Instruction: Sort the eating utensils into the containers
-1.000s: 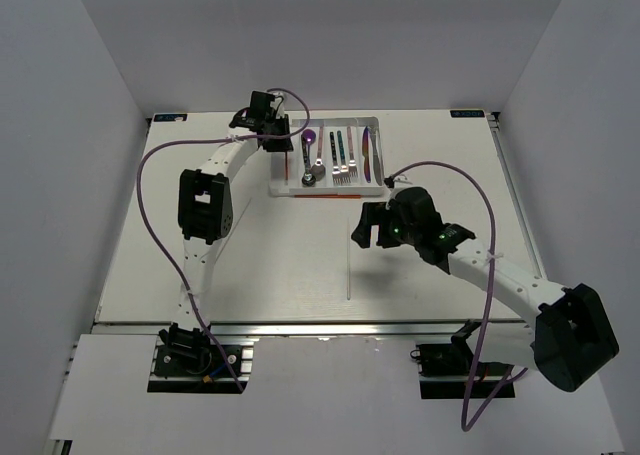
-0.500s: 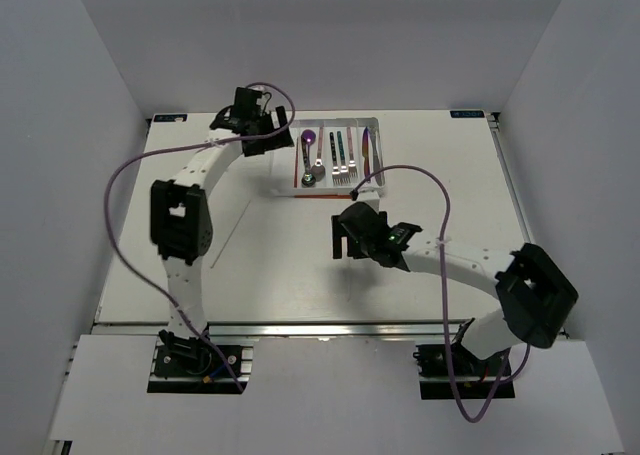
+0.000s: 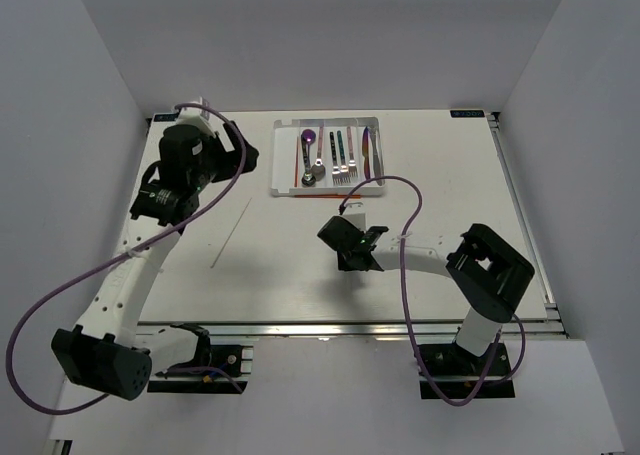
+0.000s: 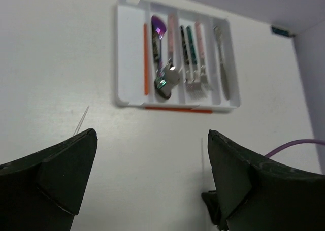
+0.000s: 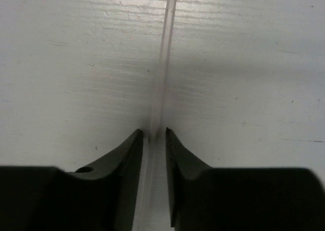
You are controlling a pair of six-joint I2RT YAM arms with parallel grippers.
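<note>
The white divided tray (image 3: pixel 279 155) at the table's back holds a purple spoon (image 3: pixel 309 137), a silver spoon (image 3: pixel 310 176), forks (image 3: pixel 342 167), a knife (image 3: pixel 369 153) and a red-orange chopstick (image 3: pixel 297 161). A second red-orange chopstick (image 4: pixel 177 109) lies on the table along the tray's near edge. My right gripper (image 5: pixel 154 132) is down at the table, its jaws drawn narrow on either side of a clear chopstick (image 5: pixel 165 43), with a slim gap left on each side. Another clear chopstick (image 3: pixel 231 233) lies at the left. My left gripper (image 4: pixel 152 134) hangs high, wide open and with nothing in it.
The left arm (image 3: pixel 150 235) stands along the table's left side, its purple cable looping beside it. The right arm (image 3: pixel 440 260) stretches low across the near right. White walls enclose the table on three sides.
The left gripper opened and swung back left, away from the tray. The right gripper moved left and down over the clear chopstick and narrowed its jaws round it.
</note>
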